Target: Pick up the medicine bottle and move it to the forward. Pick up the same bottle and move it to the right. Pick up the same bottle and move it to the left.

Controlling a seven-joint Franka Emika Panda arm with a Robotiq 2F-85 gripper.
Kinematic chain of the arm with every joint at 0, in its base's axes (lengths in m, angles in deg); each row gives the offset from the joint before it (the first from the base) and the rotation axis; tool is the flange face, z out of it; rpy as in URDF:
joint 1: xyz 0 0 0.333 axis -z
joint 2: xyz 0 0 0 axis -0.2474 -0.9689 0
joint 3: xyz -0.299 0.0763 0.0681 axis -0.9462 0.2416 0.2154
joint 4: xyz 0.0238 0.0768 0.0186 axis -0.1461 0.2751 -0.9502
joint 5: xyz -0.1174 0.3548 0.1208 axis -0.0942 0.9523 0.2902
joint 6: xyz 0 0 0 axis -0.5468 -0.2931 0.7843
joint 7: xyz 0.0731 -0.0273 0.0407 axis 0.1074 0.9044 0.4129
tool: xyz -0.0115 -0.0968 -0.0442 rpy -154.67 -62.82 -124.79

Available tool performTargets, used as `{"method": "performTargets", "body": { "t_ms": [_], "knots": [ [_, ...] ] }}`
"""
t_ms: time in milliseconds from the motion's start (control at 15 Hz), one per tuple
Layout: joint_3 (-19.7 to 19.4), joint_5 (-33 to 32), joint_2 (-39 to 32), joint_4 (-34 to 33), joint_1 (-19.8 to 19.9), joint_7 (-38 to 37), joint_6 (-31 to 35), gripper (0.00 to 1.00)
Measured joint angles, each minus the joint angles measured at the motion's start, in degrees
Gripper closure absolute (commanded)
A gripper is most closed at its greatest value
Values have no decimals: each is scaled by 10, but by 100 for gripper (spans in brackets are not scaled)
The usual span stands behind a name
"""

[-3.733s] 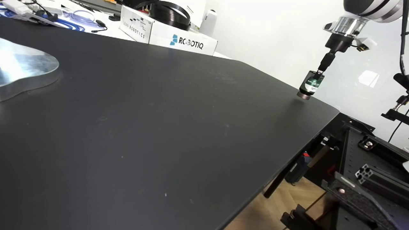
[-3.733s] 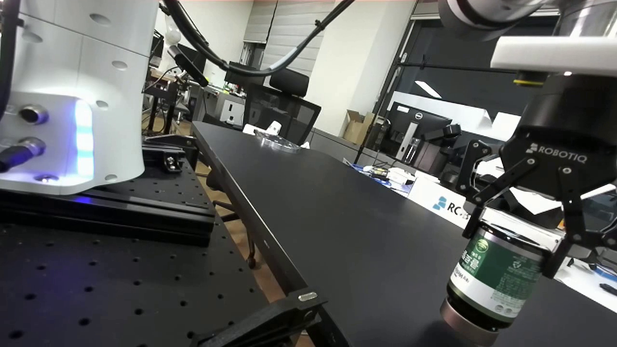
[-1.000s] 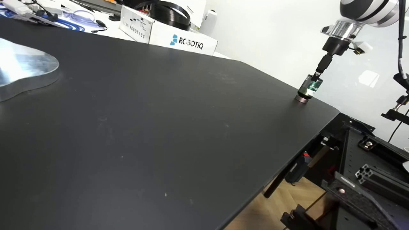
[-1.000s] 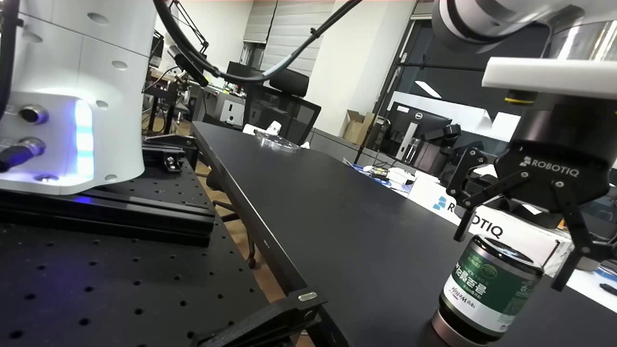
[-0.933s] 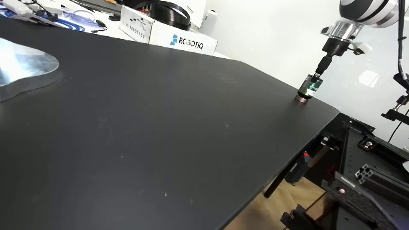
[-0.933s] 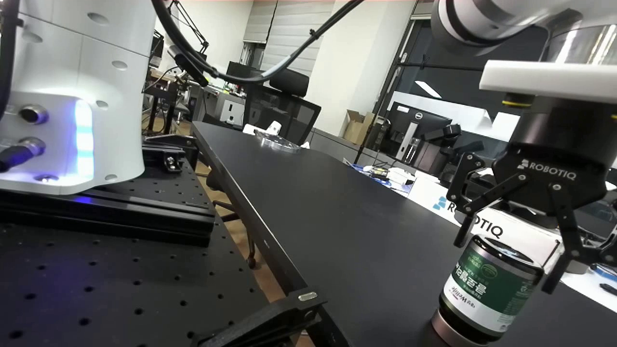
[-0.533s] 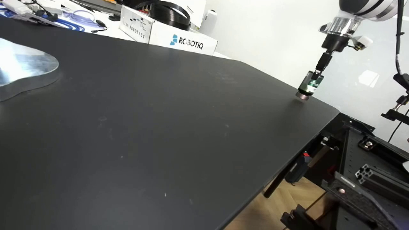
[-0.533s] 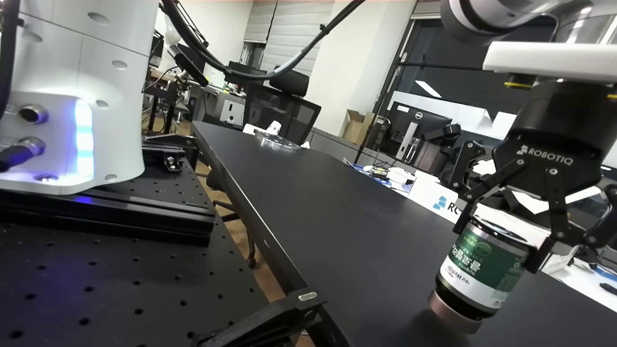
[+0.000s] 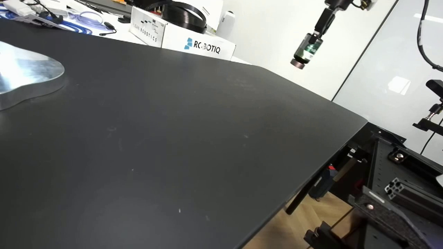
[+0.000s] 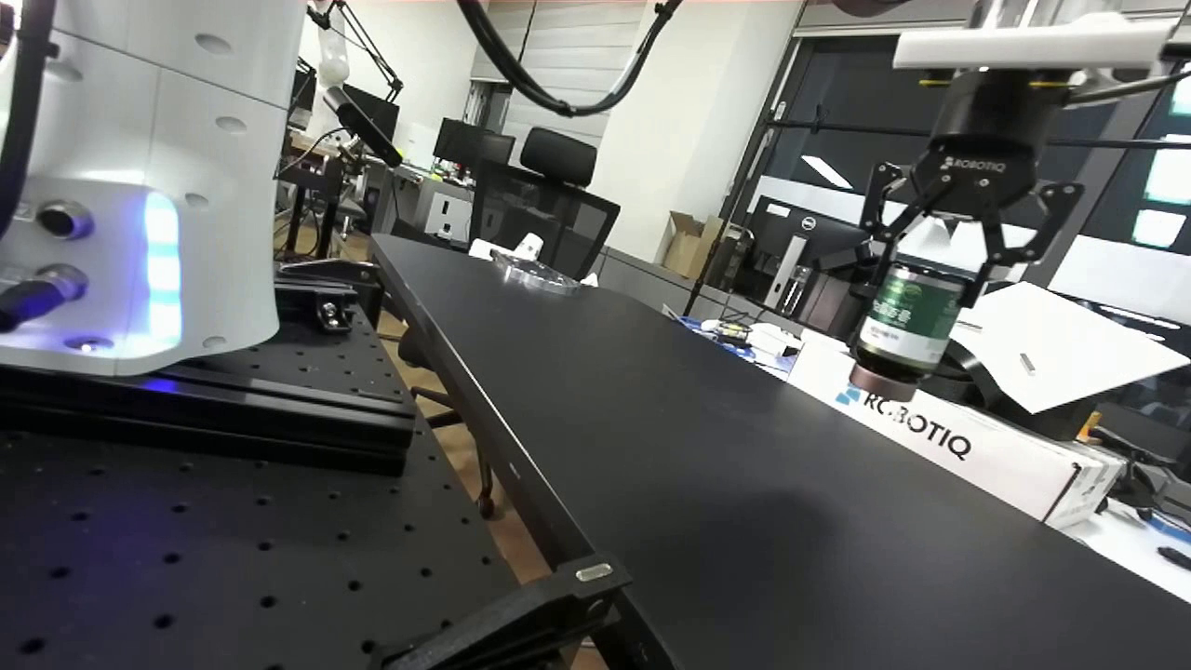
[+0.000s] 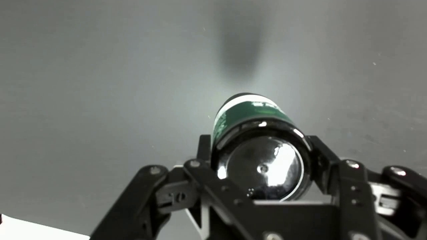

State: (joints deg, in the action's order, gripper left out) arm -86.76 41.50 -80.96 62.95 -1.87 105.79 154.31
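Observation:
The medicine bottle has a dark green label with a white band and stands upside down, its copper-coloured cap pointing down. My gripper is shut on its upper end, one finger on each side. The bottle hangs well above the black table, slightly tilted in both exterior views; it also shows here. In the wrist view the bottle's shiny dark base faces the camera between the fingers, with the green label beyond it. The cap is hidden in the wrist view.
A white Robotiq box with black items on it stands beyond the table's far edge. A shiny wavy-edged plate lies on the table. A black clamp sits at the near edge, by the perforated base plate and the white robot base.
One second ago the bottle stood on the table between open fingers. The gripper has shut on it, lifted it high, and carried it towards the box side.

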Motion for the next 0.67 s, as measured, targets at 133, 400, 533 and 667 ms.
{"method": "performTargets", "body": {
  "t_ms": [133, 400, 533, 667],
  "knots": [
    [31, -8, -8, -20, -34, -32, -2, 55],
    [95, -17, -40, -64, -102, -82, -6, 55],
    [125, -27, -62, -93, -135, -102, -10, 55],
    [151, -42, -88, -125, -168, -122, -18, 55]
  ]
}}
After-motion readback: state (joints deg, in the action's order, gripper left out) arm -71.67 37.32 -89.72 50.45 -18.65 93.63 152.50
